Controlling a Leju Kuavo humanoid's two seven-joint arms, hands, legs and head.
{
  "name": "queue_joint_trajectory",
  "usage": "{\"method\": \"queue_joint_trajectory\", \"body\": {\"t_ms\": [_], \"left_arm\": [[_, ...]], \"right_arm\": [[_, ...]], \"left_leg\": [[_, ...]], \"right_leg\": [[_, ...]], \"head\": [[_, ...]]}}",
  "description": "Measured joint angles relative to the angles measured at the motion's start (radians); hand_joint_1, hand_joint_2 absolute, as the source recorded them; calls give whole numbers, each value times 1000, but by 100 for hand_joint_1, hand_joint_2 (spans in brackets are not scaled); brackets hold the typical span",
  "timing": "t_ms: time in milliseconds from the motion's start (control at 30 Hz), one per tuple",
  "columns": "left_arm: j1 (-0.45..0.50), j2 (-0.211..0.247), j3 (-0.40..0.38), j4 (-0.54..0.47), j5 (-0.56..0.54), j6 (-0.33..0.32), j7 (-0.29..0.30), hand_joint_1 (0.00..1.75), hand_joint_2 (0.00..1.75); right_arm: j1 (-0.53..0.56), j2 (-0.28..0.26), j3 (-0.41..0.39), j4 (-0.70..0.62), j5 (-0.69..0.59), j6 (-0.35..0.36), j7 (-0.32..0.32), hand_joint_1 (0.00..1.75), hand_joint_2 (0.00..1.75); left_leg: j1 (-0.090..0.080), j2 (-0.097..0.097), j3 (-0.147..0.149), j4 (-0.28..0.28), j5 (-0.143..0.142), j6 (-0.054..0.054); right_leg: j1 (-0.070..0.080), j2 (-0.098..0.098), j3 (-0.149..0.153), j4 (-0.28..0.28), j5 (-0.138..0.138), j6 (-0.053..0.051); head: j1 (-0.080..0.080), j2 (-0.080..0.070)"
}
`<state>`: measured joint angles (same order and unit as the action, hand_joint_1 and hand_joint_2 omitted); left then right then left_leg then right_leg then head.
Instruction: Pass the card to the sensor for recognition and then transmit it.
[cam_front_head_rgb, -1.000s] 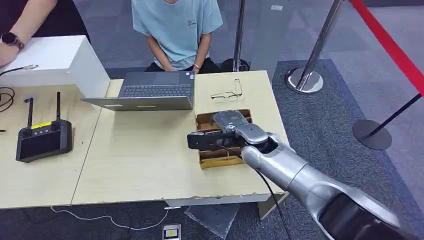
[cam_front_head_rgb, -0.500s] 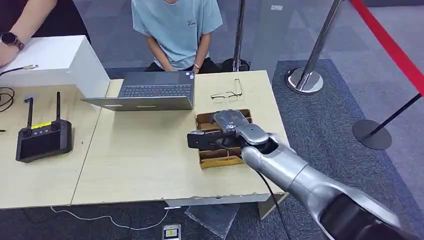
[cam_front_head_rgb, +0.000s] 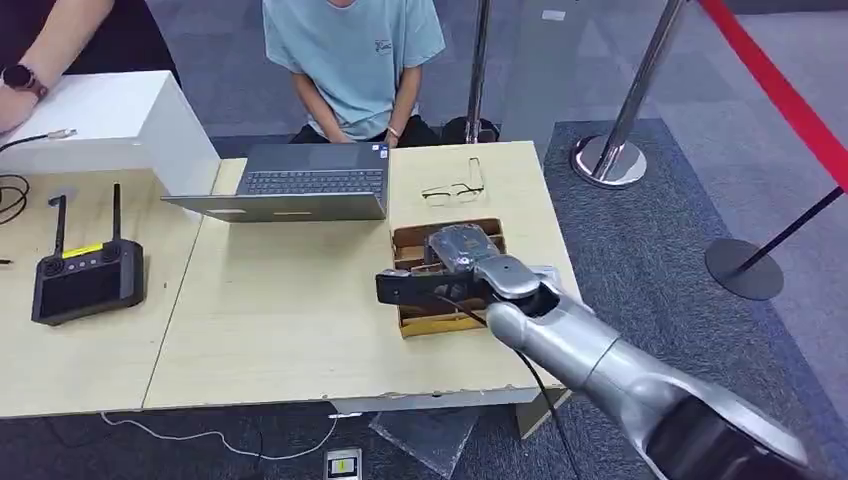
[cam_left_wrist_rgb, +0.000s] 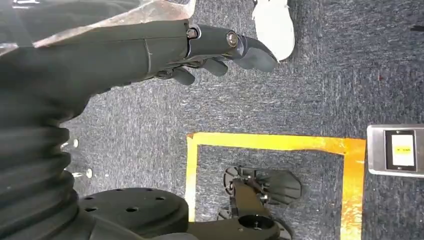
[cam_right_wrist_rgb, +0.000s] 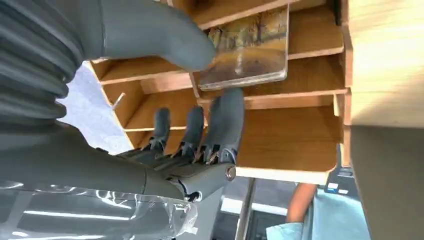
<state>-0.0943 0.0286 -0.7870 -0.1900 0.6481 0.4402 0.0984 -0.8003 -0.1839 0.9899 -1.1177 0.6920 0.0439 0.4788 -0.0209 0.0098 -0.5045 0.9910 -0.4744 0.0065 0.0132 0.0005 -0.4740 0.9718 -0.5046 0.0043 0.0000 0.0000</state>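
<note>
Card (cam_right_wrist_rgb: 250, 47) is pinched by right robot hand (cam_right_wrist_rgb: 200, 85) inside wooden tray (cam_front_head_rgb: 412, 318) near tabletop's right edge, ready for lifting; left robot hand (cam_left_wrist_rgb: 220, 50) is curled, nothing held.

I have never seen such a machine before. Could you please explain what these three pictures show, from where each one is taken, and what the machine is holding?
This is a humanoid robot with two arms and many-fingered hands. The head view looks down from its body at a wooden table. On it lie a laptop, glasses, a black remote controller and a wooden card box. A person in a blue shirt sits behind. The right hand reaches into the box. The right wrist view, from a camera behind that hand, shows its thumb and fingers around a picture card. The left wrist view shows the left hand, holding nothing, hanging above the carpet.
</note>
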Motion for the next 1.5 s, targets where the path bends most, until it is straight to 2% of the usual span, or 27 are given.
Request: {"method": "queue_joint_trajectory", "body": {"t_ms": [67, 233, 267, 333, 500, 533, 567, 633, 1300, 1500], "left_arm": [[0, 0, 0, 0, 0, 0, 0, 0, 175], [0, 0, -1, 0, 2, 0, 0, 0, 175], [0, 0, -1, 0, 1, 0, -1, 0, 175], [0, -1, -2, 0, 2, 0, -3, 0, 175], [0, -1, -5, 0, 2, 0, -3, 0, 175], [0, -1, -5, 0, 2, 0, -3, 0, 175], [0, -1, -5, 0, 2, 0, -3, 0, 175], [0, -1, -6, 0, 3, 0, -4, 0, 175], [0, -1, -6, 0, 7, 1, -7, 0, 175], [0, -1, -6, 0, 9, 1, -8, 0, 175]], "right_arm": [[6, -5, 0, -6, 0, 1, 0, 86, 175], [19, -20, 0, -29, -2, 9, 6, 86, 175], [20, -23, 0, -32, -3, 11, 8, 79, 175], [21, -25, 0, -35, -3, 13, 10, 77, 175], [21, -29, 0, -41, -3, 14, 11, 82, 175], [21, -29, 0, -41, -3, 14, 11, 91, 175], [21, -29, 0, -41, -3, 15, 11, 152, 175], [20, -29, 0, -41, -3, 17, 10, 175, 175], [19, -31, 0, -47, -14, 15, -2, 175, 175], [33, -40, -2, -62, -18, -20, 7, 175, 175]], "left_leg": [[0, 0, 0, 0, 0, 0], [0, 0, 0, 0, 0, 0], [0, 0, 0, 0, 0, 0], [0, 0, 0, 0, 0, 0], [0, 0, 0, 0, 0, 0], [0, 0, 0, 0, 0, 0], [0, 0, 0, 0, 0, 0], [0, 0, 0, 0, 0, 0], [0, 0, 0, 0, 0, 0], [0, 0, 0, 0, 0, 0]], "right_leg": [[0, 0, 0, 0, 0, 0], [0, 0, 0, 0, 0, 0], [0, 0, 0, 0, 0, 0], [0, 0, 0, 0, 0, 0], [0, 0, 0, 0, 0, 0], [0, 0, 0, 0, 0, 0], [0, 0, 0, 0, 0, 0], [0, 0, 0, 0, 0, 0], [0, 0, 0, 0, 0, 0], [0, 0, 0, 0, 0, 0]], "head": [[0, 0], [0, 0], [0, 0], [0, 0], [0, 0], [0, 0], [0, 0], [0, 0], [0, 0], [0, 0]]}}
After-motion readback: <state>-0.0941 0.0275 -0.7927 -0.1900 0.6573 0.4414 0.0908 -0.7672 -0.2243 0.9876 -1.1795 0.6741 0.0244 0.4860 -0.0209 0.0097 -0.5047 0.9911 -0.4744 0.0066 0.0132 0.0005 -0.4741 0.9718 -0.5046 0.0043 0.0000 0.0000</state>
